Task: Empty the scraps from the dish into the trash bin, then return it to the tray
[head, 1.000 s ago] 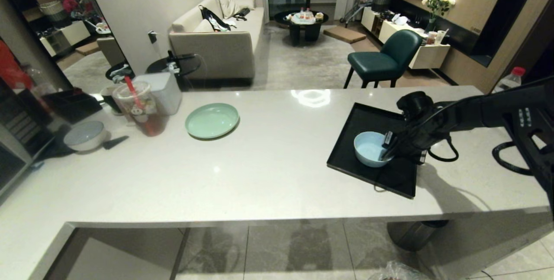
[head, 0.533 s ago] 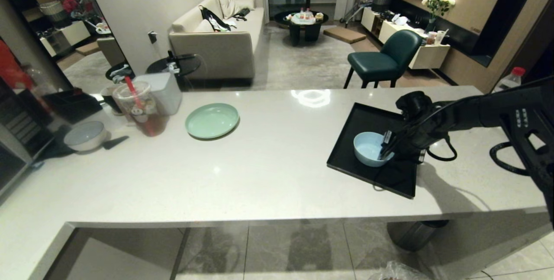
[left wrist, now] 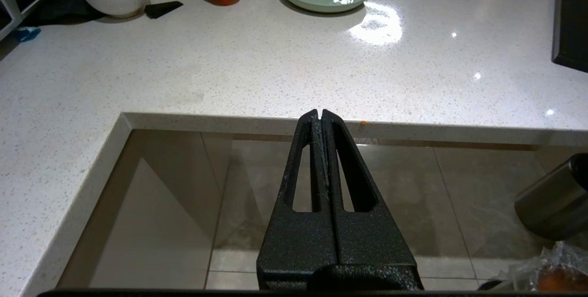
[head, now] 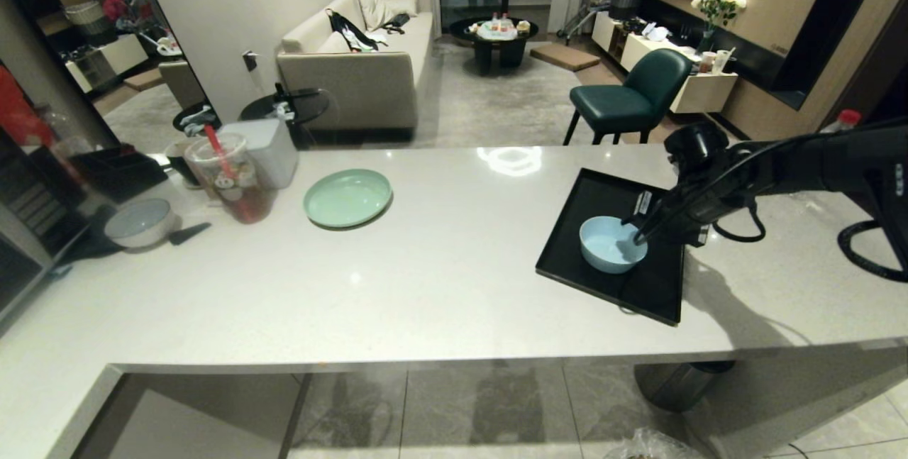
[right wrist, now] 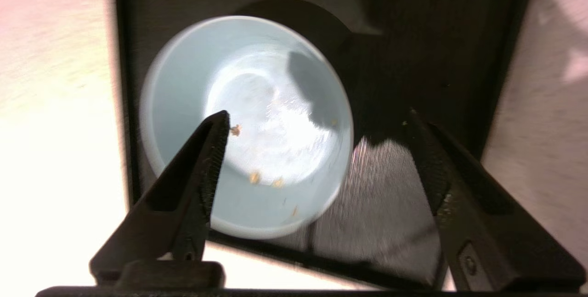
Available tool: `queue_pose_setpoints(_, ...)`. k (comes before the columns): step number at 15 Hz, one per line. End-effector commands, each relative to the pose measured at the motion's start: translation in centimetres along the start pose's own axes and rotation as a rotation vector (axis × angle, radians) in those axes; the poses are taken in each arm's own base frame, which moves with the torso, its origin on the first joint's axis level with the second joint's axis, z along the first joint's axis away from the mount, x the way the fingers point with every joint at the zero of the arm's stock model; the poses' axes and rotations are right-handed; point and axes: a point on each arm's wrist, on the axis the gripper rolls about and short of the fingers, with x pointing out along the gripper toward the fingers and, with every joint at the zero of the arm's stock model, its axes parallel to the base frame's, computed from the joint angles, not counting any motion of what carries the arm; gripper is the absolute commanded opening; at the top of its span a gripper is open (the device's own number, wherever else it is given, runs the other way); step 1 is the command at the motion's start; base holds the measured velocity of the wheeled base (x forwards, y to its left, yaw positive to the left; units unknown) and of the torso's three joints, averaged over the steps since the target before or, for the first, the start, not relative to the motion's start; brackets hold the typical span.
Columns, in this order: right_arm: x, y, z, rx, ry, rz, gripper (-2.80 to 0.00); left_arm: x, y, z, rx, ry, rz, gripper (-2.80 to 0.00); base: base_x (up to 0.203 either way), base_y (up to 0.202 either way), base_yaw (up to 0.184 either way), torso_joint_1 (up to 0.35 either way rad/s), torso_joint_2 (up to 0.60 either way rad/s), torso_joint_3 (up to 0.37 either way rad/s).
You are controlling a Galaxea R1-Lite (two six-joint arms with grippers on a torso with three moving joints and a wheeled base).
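Observation:
The dish (head: 611, 246), a pale blue bowl, stands free on the black tray (head: 603, 193) at the right of the counter. My right gripper (head: 633, 230) hovers open just above the dish's right rim, holding nothing. In the right wrist view one finger hangs over the dish (right wrist: 257, 81) and the other over the tray (right wrist: 413, 35), the gripper (right wrist: 318, 113) spread wide. Only a few tiny tan crumbs of the scraps (right wrist: 254, 177) cling inside. The crinkly bag of the trash bin (head: 645, 445) peeks in at the bottom edge. My left gripper (left wrist: 320, 112) is shut and parked above the counter's height, out past its front edge.
A mint-green plate (head: 347, 196), a drink cup with a red straw (head: 230, 179) and a white-grey bowl (head: 140, 223) stand at the counter's left. A steel bin (head: 681, 384) sits on the floor under the counter's right end. A plastic bottle (head: 837, 129) stands far right.
My right gripper has opened and let go of the dish's rim, then lifted up and back a little. The dish stays on the tray.

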Motion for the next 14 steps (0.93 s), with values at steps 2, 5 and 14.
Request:
queue_pose_setpoints(2,-6.2,0.6,1.2,-0.057,-0.089,0.046,0.00,0.0,0.0,0.0,0.000,0.001,0.000,-2.80,0.000,0.000,0.000,0.000,0.00,0.000)
queue_pose_setpoints(5,-10.7,-0.2,-0.2,-0.155,-0.102,0.041,0.00,0.0,0.0,0.0,-0.001,-0.001,0.002,-2.80,0.000,0.000,0.000,0.000,0.00,0.000)
queue_pose_setpoints(14,-23.7,-6.2,-10.6,-0.446,-0.215,0.048,-2.80,0.0,0.0,0.0,0.000,0.001,0.001,-2.80,0.000,0.000,0.000,0.000,0.00,0.000)
